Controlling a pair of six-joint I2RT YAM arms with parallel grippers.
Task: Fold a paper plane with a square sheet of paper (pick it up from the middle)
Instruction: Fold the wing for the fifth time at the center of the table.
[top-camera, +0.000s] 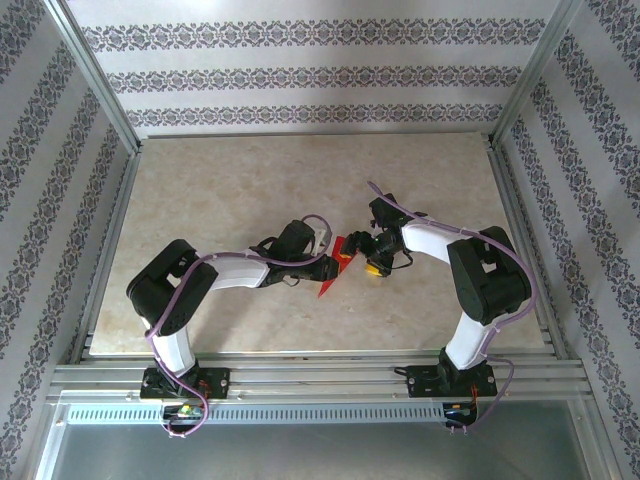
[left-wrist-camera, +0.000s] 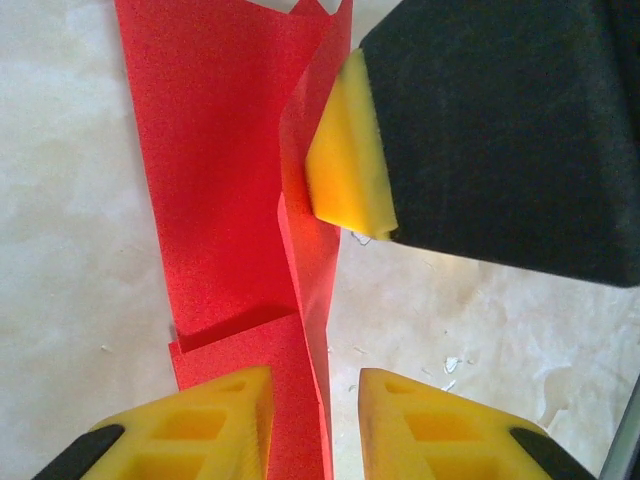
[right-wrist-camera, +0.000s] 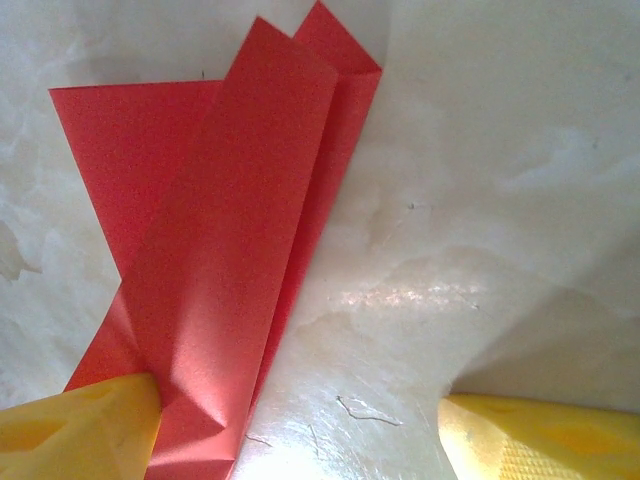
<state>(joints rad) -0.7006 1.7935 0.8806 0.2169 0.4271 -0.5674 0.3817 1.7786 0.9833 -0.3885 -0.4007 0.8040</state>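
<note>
The red paper (top-camera: 336, 268) lies at the table's middle, folded into a narrow layered strip with pointed ends, part-way to a dart. In the left wrist view the paper (left-wrist-camera: 215, 180) has one long flap standing up, and that flap's edge runs between the fingers of my left gripper (left-wrist-camera: 315, 435), which is open around it. One yellow fingertip (left-wrist-camera: 345, 160) of the right gripper presses against the raised flap from the right. In the right wrist view the paper (right-wrist-camera: 220, 250) lies at the left; my right gripper (right-wrist-camera: 300, 445) is wide open, its left finger (right-wrist-camera: 85, 430) touching the paper's lower corner.
The beige marble-patterned table (top-camera: 250, 190) is bounded by an aluminium frame (top-camera: 110, 260) and patterned walls. Both arms reach inward, with the left gripper (top-camera: 326, 262) and right gripper (top-camera: 368, 258) almost touching over the paper. Bare table stretches toward the back and both sides.
</note>
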